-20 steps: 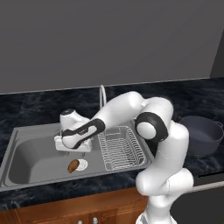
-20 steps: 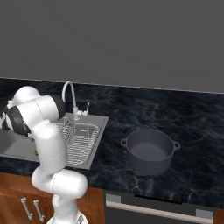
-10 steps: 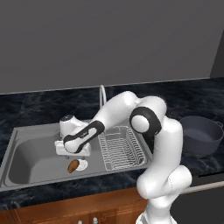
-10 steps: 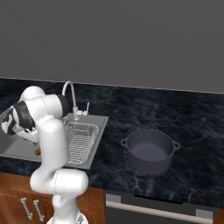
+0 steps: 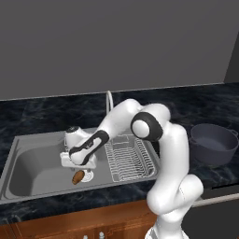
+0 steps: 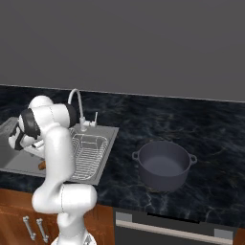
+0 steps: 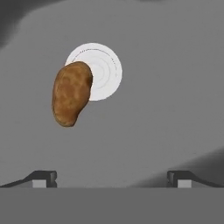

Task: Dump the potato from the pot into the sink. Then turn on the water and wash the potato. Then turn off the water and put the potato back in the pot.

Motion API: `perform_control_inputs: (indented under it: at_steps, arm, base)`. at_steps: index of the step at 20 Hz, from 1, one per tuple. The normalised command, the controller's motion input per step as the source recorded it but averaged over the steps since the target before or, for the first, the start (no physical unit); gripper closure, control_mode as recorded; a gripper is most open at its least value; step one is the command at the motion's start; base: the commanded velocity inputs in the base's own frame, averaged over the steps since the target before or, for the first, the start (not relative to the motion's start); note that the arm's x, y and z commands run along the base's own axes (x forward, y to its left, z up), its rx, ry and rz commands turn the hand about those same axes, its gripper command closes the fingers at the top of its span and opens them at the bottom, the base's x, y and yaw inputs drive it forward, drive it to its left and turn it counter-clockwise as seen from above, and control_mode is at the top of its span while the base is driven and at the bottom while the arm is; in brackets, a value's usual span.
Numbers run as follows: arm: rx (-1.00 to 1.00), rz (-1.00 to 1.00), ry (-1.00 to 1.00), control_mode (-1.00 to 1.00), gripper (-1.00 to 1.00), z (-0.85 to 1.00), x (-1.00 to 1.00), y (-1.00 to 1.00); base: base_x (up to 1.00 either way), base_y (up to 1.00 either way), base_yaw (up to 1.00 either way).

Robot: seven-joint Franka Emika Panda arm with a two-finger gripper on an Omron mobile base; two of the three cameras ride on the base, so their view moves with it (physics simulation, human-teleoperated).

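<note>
Now lower than before, the arm holds spread jaws seemingly just above the potato.

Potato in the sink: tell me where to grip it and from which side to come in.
Grip the potato across its narrow middle, coming straight down from above. It lies flat on the sink floor as an elongated oval, one end overlapping the white drain, so the short axis probably fits between the open fingers. In the hand view it sits off to one side, so the gripper likely needs shifting over it and turning first.
</note>
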Motion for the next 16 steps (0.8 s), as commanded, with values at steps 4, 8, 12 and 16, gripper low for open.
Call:
perform_control_inputs:
  at_steps: [4, 8, 12, 16]
  arm:
    - [0.00, -0.01, 0.02, -1.00, -1.00, -0.36, 0.19, 0.03]
    - [0.00, -0.01, 0.03, -1.00, -1.00, -0.38, 0.22, 0.04]
    - [0.00, -0.01, 0.02, -1.00, -1.00, -0.33, 0.27, 0.06]
    - [0.00, -0.01, 0.02, -1.00, -1.00, -0.26, 0.29, 0.17]
  base:
    - [0.00, 0.00, 0.00]
    - [0.00, 0.00, 0.00]
    - [0.00, 0.00, 0.00]
    - [0.00, 0.00, 0.00]
